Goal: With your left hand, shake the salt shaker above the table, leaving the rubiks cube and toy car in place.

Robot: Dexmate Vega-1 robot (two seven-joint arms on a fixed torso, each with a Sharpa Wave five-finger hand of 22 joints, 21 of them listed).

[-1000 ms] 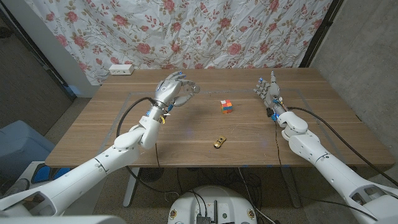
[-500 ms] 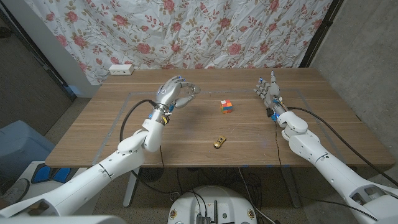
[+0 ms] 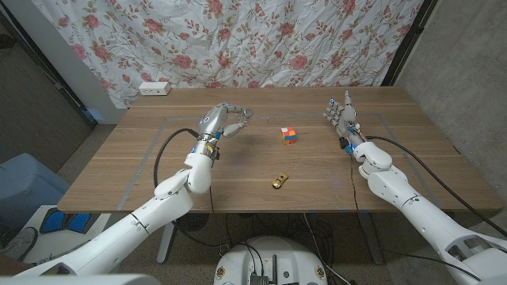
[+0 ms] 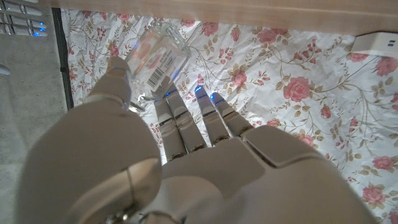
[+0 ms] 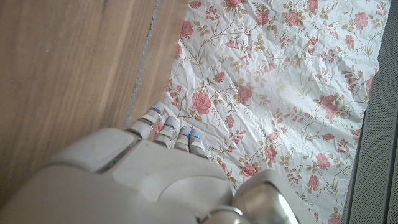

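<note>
Wooden table [image 3: 119,170] carries the rubiks cube [image 3: 289,135] at centre and, nearer the front edge, the toy car [image 3: 279,181], the two apart. Left hand [image 3: 222,119] is raised above the table's left half, pinching the clear salt shaker [image 4: 155,56] between thumb and fingers. Right hand [image 3: 341,113] stands at the right side, fingers pointing forward and slightly apart, holding nothing.
</note>
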